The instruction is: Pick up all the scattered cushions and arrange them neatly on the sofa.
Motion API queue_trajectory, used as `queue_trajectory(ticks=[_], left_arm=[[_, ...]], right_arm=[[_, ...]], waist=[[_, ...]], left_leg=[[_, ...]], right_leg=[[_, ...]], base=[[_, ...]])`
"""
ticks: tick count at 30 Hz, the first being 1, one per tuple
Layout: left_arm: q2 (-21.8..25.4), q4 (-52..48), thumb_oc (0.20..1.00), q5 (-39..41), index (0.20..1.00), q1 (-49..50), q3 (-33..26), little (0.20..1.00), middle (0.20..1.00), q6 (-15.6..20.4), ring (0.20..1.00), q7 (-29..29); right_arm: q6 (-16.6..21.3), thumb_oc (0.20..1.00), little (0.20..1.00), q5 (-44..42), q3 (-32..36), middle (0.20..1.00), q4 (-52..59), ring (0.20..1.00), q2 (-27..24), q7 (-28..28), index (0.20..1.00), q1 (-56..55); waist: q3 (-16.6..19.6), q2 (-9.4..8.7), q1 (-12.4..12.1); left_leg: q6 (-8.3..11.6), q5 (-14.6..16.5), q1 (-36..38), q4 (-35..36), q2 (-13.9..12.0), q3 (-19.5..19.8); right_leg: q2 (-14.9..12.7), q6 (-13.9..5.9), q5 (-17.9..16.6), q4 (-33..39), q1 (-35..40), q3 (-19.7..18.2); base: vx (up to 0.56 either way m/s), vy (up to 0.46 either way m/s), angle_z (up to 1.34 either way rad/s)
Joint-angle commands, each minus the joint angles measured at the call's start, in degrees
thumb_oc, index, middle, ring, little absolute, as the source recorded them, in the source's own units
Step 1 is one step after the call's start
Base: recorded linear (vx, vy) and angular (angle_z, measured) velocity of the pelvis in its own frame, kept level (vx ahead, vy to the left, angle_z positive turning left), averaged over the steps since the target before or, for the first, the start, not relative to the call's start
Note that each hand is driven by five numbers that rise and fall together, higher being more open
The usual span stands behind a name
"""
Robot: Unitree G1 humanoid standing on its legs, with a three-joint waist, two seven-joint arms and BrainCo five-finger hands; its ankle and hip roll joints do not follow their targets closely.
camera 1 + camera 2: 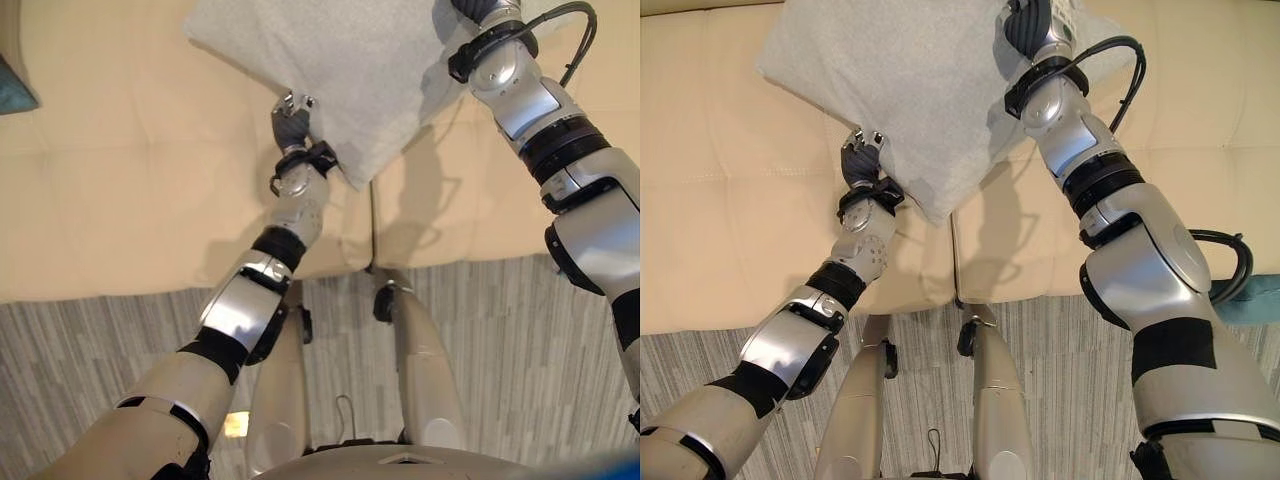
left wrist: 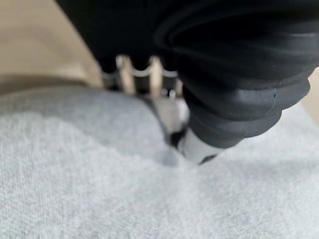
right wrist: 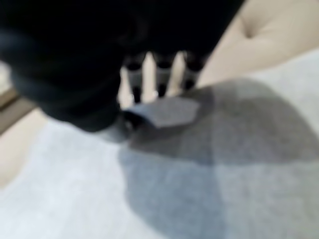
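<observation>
I hold the grey cushion (image 1: pixel 910 90) over the cream sofa (image 1: pixel 720 200), above the seam between its seat pads, with both hands on opposite edges. My left hand (image 1: pixel 862 160) pinches the cushion's near-left edge, thumb pressed into the cloth against the fingers. My right hand (image 1: pixel 1032 28) clamps the far-right edge, thumb on the top and fingers behind. The cushion looks light and soft: it dents where the thumbs press and its free corner droops toward the sofa's front edge. I judge edge pinches near opposite corners safest; a one-handed hold would let it fold.
</observation>
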State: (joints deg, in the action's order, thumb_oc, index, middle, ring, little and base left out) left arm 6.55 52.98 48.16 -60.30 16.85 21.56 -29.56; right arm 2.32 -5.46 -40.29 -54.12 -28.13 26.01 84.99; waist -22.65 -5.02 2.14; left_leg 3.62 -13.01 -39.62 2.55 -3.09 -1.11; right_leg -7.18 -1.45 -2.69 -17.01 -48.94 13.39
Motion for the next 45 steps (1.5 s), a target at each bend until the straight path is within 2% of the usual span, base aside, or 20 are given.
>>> queue_trajectory(ticks=[1, 5, 11, 17, 26, 29, 30, 31, 36, 41, 45], left_arm=[[-1.7, -6.8, 0.200, -5.1, 0.200, -7.6, 2.3, 0.200, 0.200, 2.9, 0.200, 0.8], [0.0, -16.0, 0.200, -9.4, 0.200, -6.6, 2.4, 0.200, 0.200, 4.3, 0.200, -1.4], [1.3, -24.1, 0.200, -15.2, 0.200, -4.8, 3.1, 0.200, 0.200, 4.4, 0.200, -3.1], [2.6, -26.5, 0.200, -17.6, 0.200, -4.5, 3.3, 0.200, 0.200, 4.2, 0.200, -4.1], [5.4, -27.1, 0.200, -21.6, 0.200, -8.5, 4.3, 0.200, 0.200, 3.4, 0.200, -5.9], [6.4, -26.3, 0.200, -21.8, 0.200, -10.0, 4.6, 0.200, 0.200, 2.9, 0.200, -5.8], [6.9, -25.9, 0.200, -21.8, 0.200, -9.9, 4.7, 0.200, 0.200, 2.7, 0.200, -5.6], [7.3, -25.3, 0.200, -21.6, 0.200, -10.0, 4.7, 0.200, 0.200, 2.5, 0.200, -5.5], [7.6, -23.9, 0.200, -22.2, 0.200, -10.2, 5.3, 0.200, 0.200, 2.3, 0.200, -5.3], [8.2, -23.1, 0.200, -20.7, 0.200, -8.5, 5.3, 0.200, 0.200, 2.6, 0.200, -4.3], [10.5, -24.6, 0.200, -19.9, 0.200, -5.4, 5.2, 0.200, 0.200, 2.5, 0.200, -2.8]], right_arm=[[6.0, 0.200, 0.200, -1.0, 0.2, 0.200, 6.4, 0.200, 5.1, 0.0, 0.200, -0.8], [7.0, 0.200, 0.200, 0.5, 5.1, 0.200, 14.3, 0.200, 3.1, 2.3, 0.200, -5.2], [8.6, 0.200, 0.200, 2.4, 9.5, 0.200, 23.1, 0.200, 2.1, 3.6, 0.200, -10.6], [9.2, 0.200, 0.200, 4.0, 11.7, 0.200, 27.2, 0.200, 2.8, 4.2, 0.200, -13.1], [11.6, 0.200, 0.200, 3.2, 14.7, 0.200, 30.8, 0.200, 5.8, 6.2, 0.200, -14.1], [10.8, 0.200, 0.200, 3.3, 13.6, 0.200, 29.4, 0.200, 6.0, 5.9, 0.200, -13.1], [9.6, 0.366, 0.366, 4.6, 12.9, 0.366, 27.9, 0.366, 5.5, 6.1, 0.366, -12.4], [7.5, 1.000, 1.000, 7.2, 12.0, 1.000, 25.7, 1.000, 4.3, 6.5, 1.000, -10.9], [3.0, 1.000, 1.000, 12.7, 9.3, 1.000, 15.1, 1.000, -1.4, 9.1, 1.000, -4.4], [1.7, 1.000, 1.000, 10.6, 5.6, 1.000, 4.5, 1.000, -4.5, 8.9, 1.000, 1.8], [2.1, 1.000, 1.000, 6.7, 1.8, 1.000, -3.2, 1.000, -6.7, 6.1, 1.000, 5.3]], waist=[[-3.2, 0.55, -0.4], [-3.1, 1.57, -0.4], [-2.9, 2.04, -0.3], [-2.7, 2.00, -0.3], [-2.9, 3.00, -0.3], [-2.9, 3.22, -0.3], [-2.9, 3.33, -0.3], [-2.8, 3.45, -0.4], [-3.4, 4.22, -1.0], [-4.2, 4.60, -2.0], [-4.9, 5.18, -3.0]], left_leg=[[6.43, 3.9, 7.1, 2.5, -1.2, 3.1], [6.09, 4.7, 8.9, 2.5, -1.1, 3.1], [5.42, 5.5, 10.6, 2.5, -0.9, 3.0], [4.85, 5.7, 11.5, 2.5, -0.9, 2.9], [4.03, 5.8, 11.5, 2.1, -0.3, 2.9], [3.95, 5.7, 11.4, 2.1, -0.1, 3.0], [3.97, 5.7, 11.5, 2.1, 0.0, 2.9], [3.92, 5.8, 11.6, 2.2, 0.1, 2.8], [3.78, 5.6, 11.4, 2.1, 0.5, 2.9], [3.95, 5.2, 10.9, 2.1, 0.7, 3.0], [4.19, 4.9, 10.5, 2.2, 0.7, 3.0]], right_leg=[[-0.4, -7.56, -1.2, 5.5, 4.5, 0.4], [-0.7, -7.78, -1.0, 5.4, 5.9, 0.5], [-0.9, -8.22, -0.7, 5.2, 7.2, 0.5], [-0.9, -8.47, -0.7, 5.1, 7.5, 0.1], [-1.5, -8.47, -0.2, 4.1, 7.3, -0.6], [-1.6, -8.39, -0.2, 4.2, 7.6, -0.6], [-1.7, -8.29, -0.1, 4.2, 7.8, -0.7], [-1.7, -8.23, -0.1, 4.2, 7.9, -0.7], [-2.2, -7.95, 0.0, 3.7, 7.6, -0.9], [-2.6, -7.83, -0.1, 3.5, 7.1, -0.8], [-2.7, -7.65, 0.0, 3.1, 6.4, -0.9]], base=[[0.00, 0.000, 0.00], [0.00, 0.009, 0.00], [0.01, 0.013, 0.01], [0.01, 0.023, 0.00], [0.02, 0.039, 0.00], [0.01, 0.010, 0.00], [0.02, 0.044, 0.01], [0.02, 0.040, 0.01], [0.00, 0.021, 0.04], [0.00, 0.002, 0.04], [0.00, 0.000, 0.00]])
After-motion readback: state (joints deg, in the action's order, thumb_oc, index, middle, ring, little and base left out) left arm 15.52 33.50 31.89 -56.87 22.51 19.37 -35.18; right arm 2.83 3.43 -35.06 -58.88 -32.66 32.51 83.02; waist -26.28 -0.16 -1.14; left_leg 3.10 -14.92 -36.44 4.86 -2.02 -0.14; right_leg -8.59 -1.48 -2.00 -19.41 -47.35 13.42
